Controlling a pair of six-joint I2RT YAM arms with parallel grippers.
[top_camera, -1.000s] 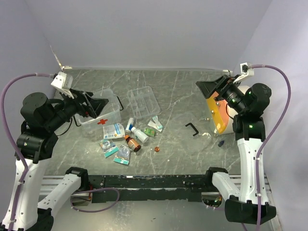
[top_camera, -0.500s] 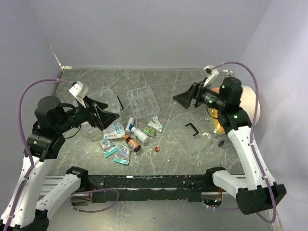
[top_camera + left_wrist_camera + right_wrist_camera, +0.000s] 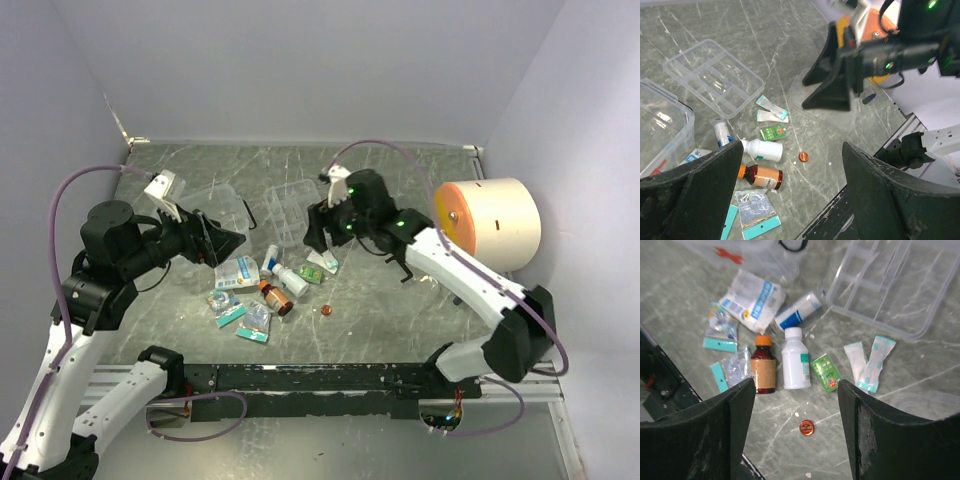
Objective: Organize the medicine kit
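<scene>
Judging by the bare tray (image 3: pixel 890 285), nothing is packed yet. Bottles (image 3: pixel 795 360) and packets (image 3: pixel 754 299) lie loose under the right tool (image 3: pixel 318 238); it and the left tool (image 3: pixel 228 242) gape empty.

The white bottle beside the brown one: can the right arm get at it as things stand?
Probably yes. The right gripper hangs open above the white bottle, with nothing lying over it. The brown bottle and a green sachet flank it closely, so finger room looks tight.
</scene>
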